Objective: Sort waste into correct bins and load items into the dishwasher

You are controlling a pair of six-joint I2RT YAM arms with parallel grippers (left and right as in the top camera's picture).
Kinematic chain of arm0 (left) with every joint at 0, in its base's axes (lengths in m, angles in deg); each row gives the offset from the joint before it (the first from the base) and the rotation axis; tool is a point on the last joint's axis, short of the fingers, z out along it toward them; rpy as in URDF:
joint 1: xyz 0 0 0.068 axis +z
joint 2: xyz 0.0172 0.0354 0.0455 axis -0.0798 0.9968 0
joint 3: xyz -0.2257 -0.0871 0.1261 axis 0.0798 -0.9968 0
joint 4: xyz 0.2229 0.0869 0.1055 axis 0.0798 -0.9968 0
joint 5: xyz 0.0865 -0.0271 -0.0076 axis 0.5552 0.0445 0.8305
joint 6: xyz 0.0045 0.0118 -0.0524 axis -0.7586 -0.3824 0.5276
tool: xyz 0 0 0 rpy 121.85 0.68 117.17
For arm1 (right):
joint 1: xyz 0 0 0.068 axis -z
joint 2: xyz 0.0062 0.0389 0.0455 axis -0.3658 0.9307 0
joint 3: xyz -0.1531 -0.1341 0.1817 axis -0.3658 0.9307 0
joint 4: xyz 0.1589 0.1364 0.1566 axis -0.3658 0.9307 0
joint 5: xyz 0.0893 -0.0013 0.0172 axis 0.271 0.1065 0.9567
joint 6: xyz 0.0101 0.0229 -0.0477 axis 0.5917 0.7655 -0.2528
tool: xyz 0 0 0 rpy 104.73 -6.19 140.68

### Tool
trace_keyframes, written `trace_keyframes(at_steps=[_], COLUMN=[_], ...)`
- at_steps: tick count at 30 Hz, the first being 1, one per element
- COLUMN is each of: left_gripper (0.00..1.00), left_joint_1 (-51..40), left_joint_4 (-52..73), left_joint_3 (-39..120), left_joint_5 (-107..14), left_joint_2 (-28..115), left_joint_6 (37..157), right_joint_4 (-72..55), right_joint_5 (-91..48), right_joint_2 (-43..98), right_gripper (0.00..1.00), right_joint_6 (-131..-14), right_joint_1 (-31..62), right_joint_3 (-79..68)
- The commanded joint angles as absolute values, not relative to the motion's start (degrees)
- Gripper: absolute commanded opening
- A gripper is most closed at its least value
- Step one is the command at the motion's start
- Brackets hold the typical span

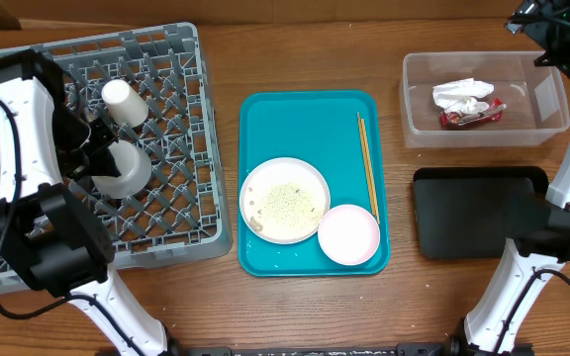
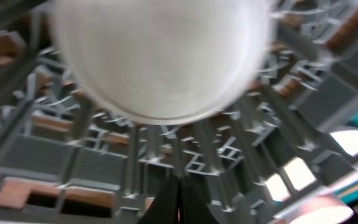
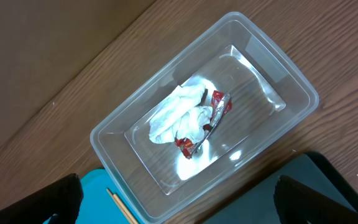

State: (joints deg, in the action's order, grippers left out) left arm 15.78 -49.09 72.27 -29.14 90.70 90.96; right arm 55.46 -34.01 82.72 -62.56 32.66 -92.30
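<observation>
Where the left arm reaches over the grey dish rack [image 1: 181,148], we see the left gripper [image 2: 176,190] as a dark wedge at the bottom of its wrist view. Its two fingers are drawn together to a thin seam with nothing between them, though the picture is blurred and we can read it no finer than that. Beyond the fingertips and apart from them sits the grey-white bowl [image 1: 120,170], round and pale, resting on the rack's lattice near the middle. Just behind it, the small white cup [image 1: 124,102] lies tilted among the pegs.

On the teal serving tray [image 1: 265,119] at mid-table we find three things:
- the white plate [image 1: 255,188], with loose rice grains [image 1: 287,203] across its middle
- the pink bowl [image 1: 349,234], against the plate's lower right edge
- the two wooden chopsticks [image 1: 367,163], side by side along the tray's right side

At the right, the right gripper [image 3: 179,183] hangs above the clear tub [image 3: 294,81] with its fingers [image 3: 58,199] spread wide — holding nothing. Inside the tub the crumpled white napkin [image 3: 173,115] and the red snack wrapper [image 3: 219,104] lie touching. The black tray [image 1: 478,213] sits just beside the tub, on the side nearer the arm's base.
</observation>
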Motion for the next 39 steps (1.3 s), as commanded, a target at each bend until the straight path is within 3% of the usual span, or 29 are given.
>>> trace_keyframes(at_steps=[1,5,6,7,8,9,11,18,25,32,37,39], left_gripper=[0.04,0.04,0.11,0.31,0.61,0.77,0.87,0.83,0.80,0.48,0.38,0.24], left_joint_1=[12.9,7.8,6.3,4.4,2.9,1.3,-1.6,-10.2,-12.3,-12.5,-13.0,-13.3], left_joint_4=[-47.8,-43.6,-42.8,-41.9,-41.2,-40.4,-39.5,-34.8,-32.2,-31.6,-31.3,-31.1], left_joint_3=[74.9,75.1,75.1,75.1,75.1,75.1,75.0,75.0,75.0,75.0,75.0,75.0], left_joint_5=[-33.8,-33.4,-33.1,-32.9,-32.6,-31.8,-29.5,-21.9,-17.3,-17.5,-18.3,-18.3], left_joint_2=[84.8,79.9,79.2,78.6,78.5,78.6,79.5,87.6,95.8,100.4,101.7,101.8], left_joint_6=[87.3,87.3,87.4,87.4,87.7,88.5,91.0,98.6,104.2,104.6,104.2,103.3], right_joint_4=[55.2,55.2,55.2,55.2,55.2,55.2,55.2,55.2,55.2,55.2,55.2,55.2], right_joint_5=[-33.9,-33.9,-33.9,-33.9,-33.9,-33.9,-33.9,-33.9,-33.9,-33.9,-33.9,-33.9], right_joint_2=[82.0,82.0,82.0,82.0,82.0,82.0,82.0,82.0,82.0,82.0,82.0,82.0], right_gripper=[1.00,1.00,1.00,1.00,1.00,1.00,1.00,1.00,1.00,1.00,1.00,1.00], right_joint_6=[-62.5,-62.5,-62.5,-62.5,-62.5,-62.5,-62.5,-62.5,-62.5,-62.5,-62.5,-62.5], right_joint_1=[32.7,32.7,32.7,32.7,32.7,32.7,32.7,32.7,32.7,32.7,32.7,32.7], right_joint_3=[-92.7,-92.7,-92.7,-92.7,-92.7,-92.7,-92.7,-92.7,-92.7,-92.7,-92.7,-92.7])
